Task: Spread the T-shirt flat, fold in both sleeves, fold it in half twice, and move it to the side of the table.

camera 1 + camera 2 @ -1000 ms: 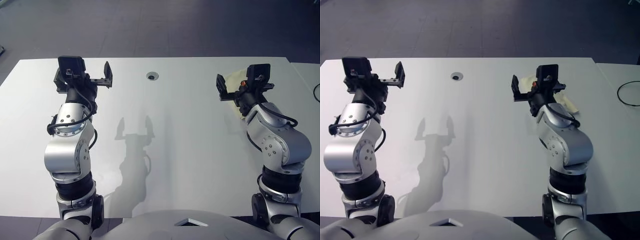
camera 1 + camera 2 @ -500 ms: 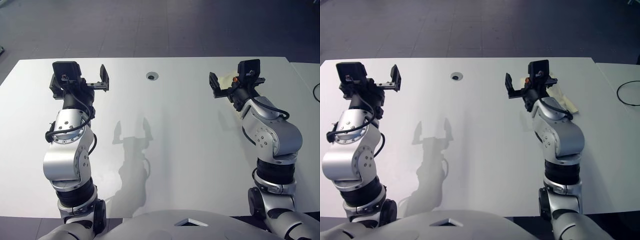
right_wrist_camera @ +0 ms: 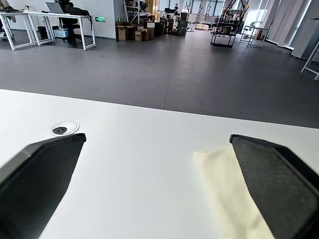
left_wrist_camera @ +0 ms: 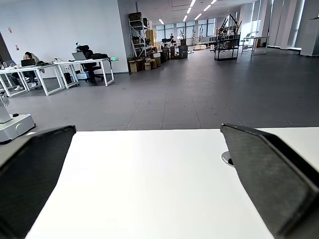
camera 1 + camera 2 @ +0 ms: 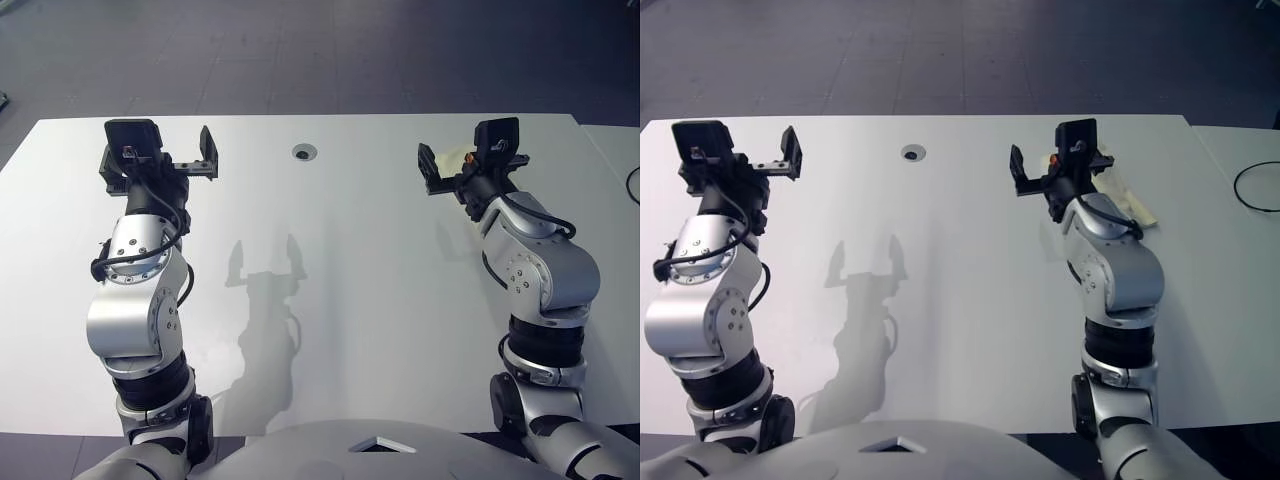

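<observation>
The T-shirt [image 5: 1134,206] lies folded into a small cream bundle near the table's back right. My right arm covers part of it. Just above its near-left edge, my right gripper [image 5: 1060,174] hangs open with nothing held. In the right wrist view the cloth [image 3: 225,185] lies between the wide-apart fingers [image 3: 271,179], closer to one of them. Over the back left of the white table [image 5: 360,280], my left gripper [image 5: 165,165] is open and holds nothing. The left wrist view has bare tabletop between its fingers [image 4: 271,174].
A round cable grommet [image 5: 305,152] sits in the table at the back centre. A black cable loop [image 5: 1256,186] lies on a neighbouring surface to the right. Dark floor lies beyond the table's far edge.
Over the last second both arms moved slightly. My right gripper shifted left and toward the table's far edge, and my left gripper moved slightly left. The T-shirt stayed put.
</observation>
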Robot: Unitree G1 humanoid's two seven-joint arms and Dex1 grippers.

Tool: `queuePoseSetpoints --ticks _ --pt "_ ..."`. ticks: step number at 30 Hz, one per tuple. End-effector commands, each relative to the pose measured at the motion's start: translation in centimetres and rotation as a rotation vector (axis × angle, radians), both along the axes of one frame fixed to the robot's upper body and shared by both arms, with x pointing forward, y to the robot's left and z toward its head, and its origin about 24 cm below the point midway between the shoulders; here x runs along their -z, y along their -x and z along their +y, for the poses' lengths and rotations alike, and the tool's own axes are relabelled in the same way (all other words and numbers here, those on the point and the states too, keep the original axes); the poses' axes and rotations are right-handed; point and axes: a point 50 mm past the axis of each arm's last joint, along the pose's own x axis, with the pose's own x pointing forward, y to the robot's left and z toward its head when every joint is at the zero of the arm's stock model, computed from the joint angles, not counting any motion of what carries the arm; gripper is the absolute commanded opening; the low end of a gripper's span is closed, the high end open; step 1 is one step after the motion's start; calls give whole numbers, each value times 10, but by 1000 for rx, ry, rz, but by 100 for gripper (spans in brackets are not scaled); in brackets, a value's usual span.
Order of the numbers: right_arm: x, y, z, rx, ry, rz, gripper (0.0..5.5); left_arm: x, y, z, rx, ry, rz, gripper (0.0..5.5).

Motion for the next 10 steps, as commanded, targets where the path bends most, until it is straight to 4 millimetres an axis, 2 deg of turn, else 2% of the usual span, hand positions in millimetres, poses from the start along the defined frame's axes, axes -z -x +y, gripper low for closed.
queuePoseSetpoints --ticks 1,10 --pt "-1 3 -4 27 -3 1 537 -3 -4 -1 8 -9 0 540" --pt "0 5 -5 27 -2 9 537 -2 -3 -2 4 -6 -1 540"
